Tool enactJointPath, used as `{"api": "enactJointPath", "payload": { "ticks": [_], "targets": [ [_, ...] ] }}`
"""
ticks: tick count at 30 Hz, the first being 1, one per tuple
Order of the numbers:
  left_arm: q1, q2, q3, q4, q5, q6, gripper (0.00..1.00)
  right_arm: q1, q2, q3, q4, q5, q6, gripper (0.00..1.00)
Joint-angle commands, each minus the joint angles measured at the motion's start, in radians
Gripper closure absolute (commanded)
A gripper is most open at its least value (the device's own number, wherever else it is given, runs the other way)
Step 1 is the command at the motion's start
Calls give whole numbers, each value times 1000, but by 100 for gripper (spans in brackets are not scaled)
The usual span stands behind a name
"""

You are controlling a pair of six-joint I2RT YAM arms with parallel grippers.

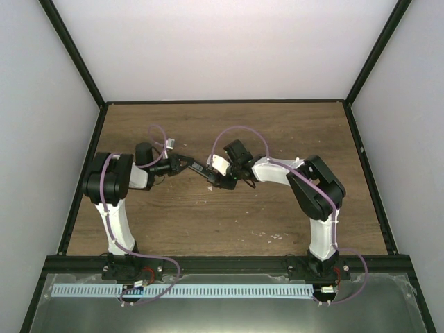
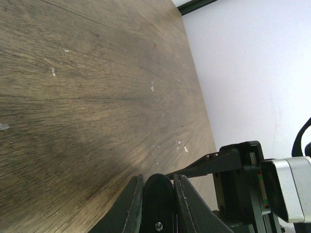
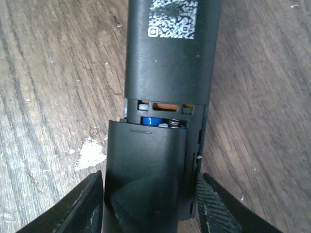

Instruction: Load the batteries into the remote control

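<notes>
Over the desk [image 1: 243,222] your left arm [image 1: 114,191] and right arm [image 1: 309,182] bend inward, meeting mid-desk. Left tool [image 1: 182,164] is clamped on the remote control [image 1: 200,168], long axis left-right. Right tool [image 3: 150,194] straddles its cover [image 3: 146,160] end, half-open, grip unclear; a blue battery [image 3: 151,121] shows inside.

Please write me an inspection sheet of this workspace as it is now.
Surface: brown wooden table.
Job's things: remote control, back side up, between both arms; one blue battery visible in its bay; cover partly slid on.
Clutter: pale specks and one white patch.
End effectors: left end effector shut on the remote control; right end effector flanks the cover, grip unclear.
Cables: purple cables loop along both arms.
Surroundings: white walls, black frame.
</notes>
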Motion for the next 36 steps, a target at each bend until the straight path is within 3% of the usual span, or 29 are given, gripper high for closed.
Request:
{"api": "enactJointPath", "payload": {
  "ticks": [1, 25, 36],
  "targets": [
    [9, 29, 9, 23, -3, 42, 100, 5, 19, 43, 11, 24, -11, 57],
    [15, 37, -1, 63, 9, 20, 100, -8, 10, 66, 10, -41, -9, 59],
    [15, 44, -2, 87, 15, 4, 100, -23, -71, 29, 43, -70, 20, 47]
  ]
}}
